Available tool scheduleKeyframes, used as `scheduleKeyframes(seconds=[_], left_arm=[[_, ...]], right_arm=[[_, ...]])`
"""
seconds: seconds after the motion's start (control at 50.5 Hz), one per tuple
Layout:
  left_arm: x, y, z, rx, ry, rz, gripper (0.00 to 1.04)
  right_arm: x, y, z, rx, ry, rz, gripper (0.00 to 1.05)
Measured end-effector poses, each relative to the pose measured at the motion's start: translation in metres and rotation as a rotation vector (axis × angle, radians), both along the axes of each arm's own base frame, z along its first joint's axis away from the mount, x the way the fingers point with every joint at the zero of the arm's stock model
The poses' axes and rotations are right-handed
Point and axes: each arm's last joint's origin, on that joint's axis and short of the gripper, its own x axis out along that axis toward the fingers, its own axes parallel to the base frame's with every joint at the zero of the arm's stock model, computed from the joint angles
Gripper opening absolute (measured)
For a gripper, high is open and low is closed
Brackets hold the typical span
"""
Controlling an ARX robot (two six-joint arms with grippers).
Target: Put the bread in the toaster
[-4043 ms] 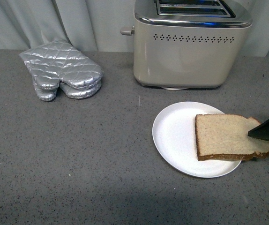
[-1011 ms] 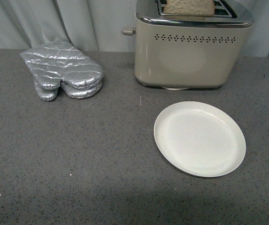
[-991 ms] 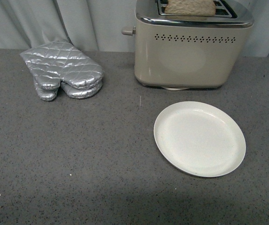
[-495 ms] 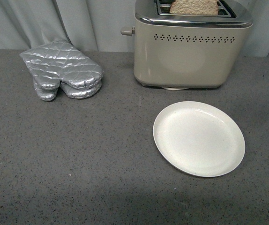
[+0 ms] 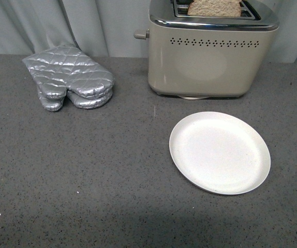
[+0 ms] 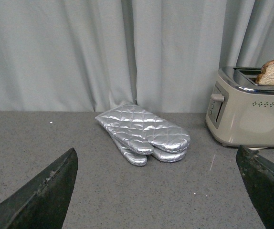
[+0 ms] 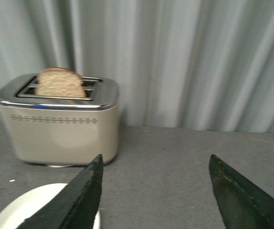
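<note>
up in the near slot of the cream two-slot toaster [image 5: 213, 49] stands the slice of wholewheat bread [image 5: 214, 7], its rounded top well proud of the chrome. both pincers are spread wide and hold nothing, left pincer [image 6: 158, 191] facing the quilted silver oven mitts [image 6: 144, 133], right pincer [image 7: 153, 198] back clear of the white plate [image 5: 219, 152] on the grey worktop [image 5: 86, 170]. the lever knob [image 5: 139, 34] looks up, i think. the slice may sit unlowered or lean against the slot edge, and a careless push on it could tip it out.
</note>
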Motion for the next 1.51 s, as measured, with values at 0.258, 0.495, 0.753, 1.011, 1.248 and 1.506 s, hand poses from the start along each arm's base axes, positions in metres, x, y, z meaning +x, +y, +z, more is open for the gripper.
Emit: scheduleKeyframes(seconds=[0.258, 0.495, 0.753, 1.011, 1.248, 1.506], left_arm=[[0.000, 0.000, 0.000, 0.000, 0.000, 0.000, 0.98], [0.000, 0.000, 0.000, 0.000, 0.000, 0.000, 0.98], [0.000, 0.000, 0.000, 0.000, 0.000, 0.000, 0.98], [0.000, 0.000, 0.000, 0.000, 0.000, 0.000, 0.98], [0.000, 0.000, 0.000, 0.000, 0.000, 0.000, 0.98], [0.000, 0.000, 0.000, 0.000, 0.001, 0.000, 0.98]], right_arm=[[-0.014, 0.000, -0.006, 0.055, -0.020, 0.010, 0.05], [-0.022, 0.000, -0.016, 0.058, -0.029, 0.010, 0.00], [-0.028, 0.000, -0.016, 0.057, -0.031, 0.010, 0.00], [-0.033, 0.000, -0.017, 0.057, -0.030, 0.009, 0.00], [-0.043, 0.000, -0.019, 0.057, -0.025, 0.010, 0.01], [-0.043, 0.000, -0.019, 0.057, -0.025, 0.010, 0.47]])
